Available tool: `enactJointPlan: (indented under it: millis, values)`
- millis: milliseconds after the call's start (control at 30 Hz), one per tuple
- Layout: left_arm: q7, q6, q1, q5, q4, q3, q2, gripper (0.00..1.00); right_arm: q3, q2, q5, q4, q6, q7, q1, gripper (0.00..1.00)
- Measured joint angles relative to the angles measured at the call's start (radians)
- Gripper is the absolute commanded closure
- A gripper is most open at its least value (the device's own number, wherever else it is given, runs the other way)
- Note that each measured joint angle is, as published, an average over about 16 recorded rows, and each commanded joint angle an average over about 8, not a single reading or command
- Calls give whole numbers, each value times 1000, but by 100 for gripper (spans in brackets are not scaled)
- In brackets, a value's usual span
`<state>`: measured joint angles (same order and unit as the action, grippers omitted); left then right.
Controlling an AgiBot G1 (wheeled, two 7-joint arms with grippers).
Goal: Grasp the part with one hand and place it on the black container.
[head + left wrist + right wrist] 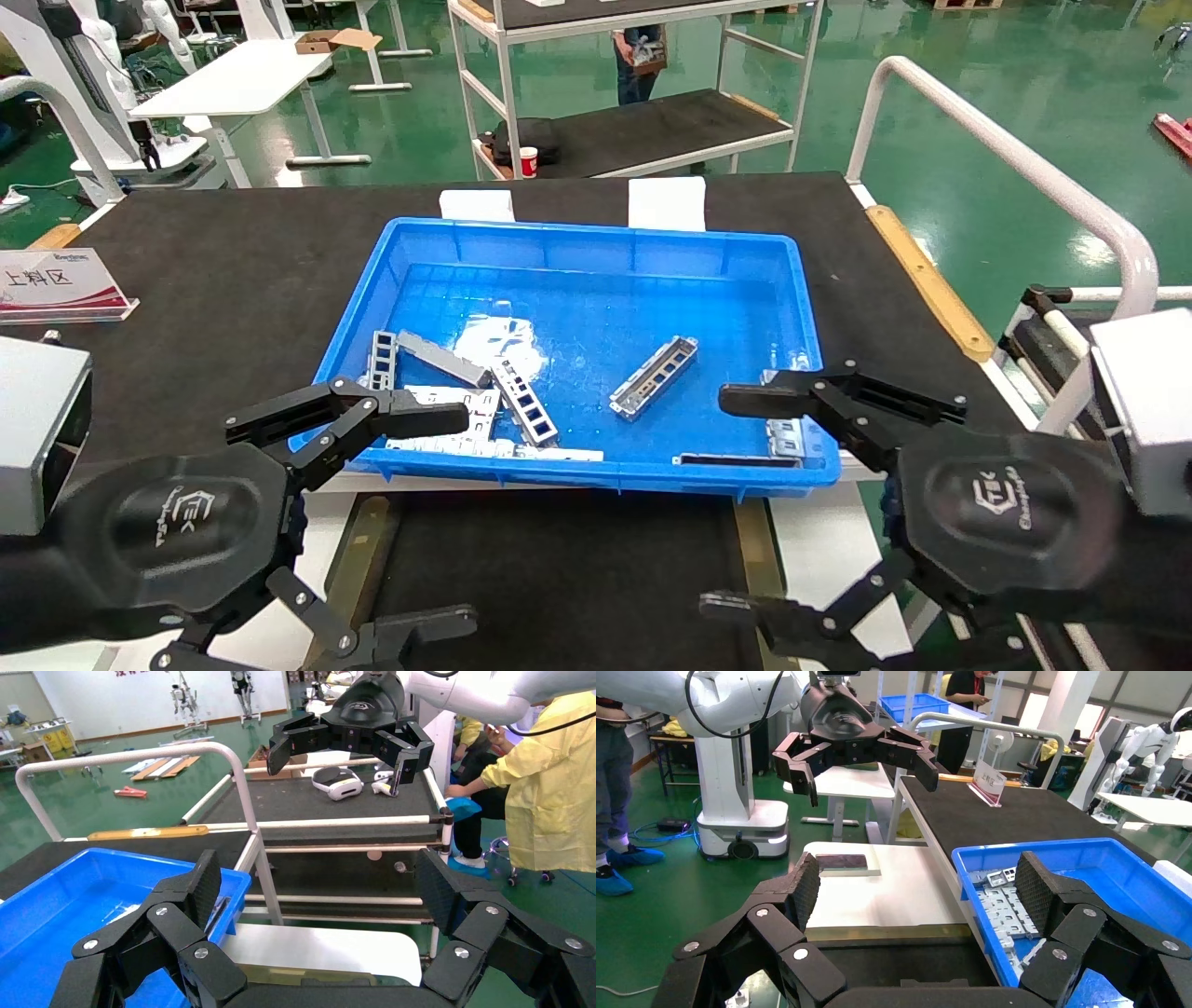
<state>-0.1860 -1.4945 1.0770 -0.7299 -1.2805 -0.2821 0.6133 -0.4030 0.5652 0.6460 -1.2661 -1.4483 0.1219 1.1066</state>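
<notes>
A slim silver-grey part [654, 376] with a row of cutouts lies alone in the middle-right of the blue bin [596, 230]. Similar strips [524, 403] and flat pale plates [447, 419] lie in the bin's near-left corner, and they show in the right wrist view [1003, 906]. The black container [559, 578], edged by olive-tan rails [358, 559], sits in front of the bin, below both grippers. My left gripper [470, 517] is open and empty at the bin's near-left corner. My right gripper [712, 503] is open and empty at the bin's near-right corner.
Another strip [740, 458] lies along the bin's near-right wall. White plates [819, 550] flank the container. A sign stand [56, 284] stands far left on the black mat. A white tube rail [1006, 154] and a yellow edge strip [927, 280] run along the right.
</notes>
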Motion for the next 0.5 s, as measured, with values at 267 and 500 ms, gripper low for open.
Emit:
enactJointPlan:
  millis: [267, 500]
  values:
    - [0, 0, 0, 0, 0, 0, 0, 0, 0, 0, 0, 0, 0, 0, 0, 0]
    - [0, 0, 0, 0, 0, 0, 0, 0, 0, 0, 0, 0, 0, 0, 0, 0]
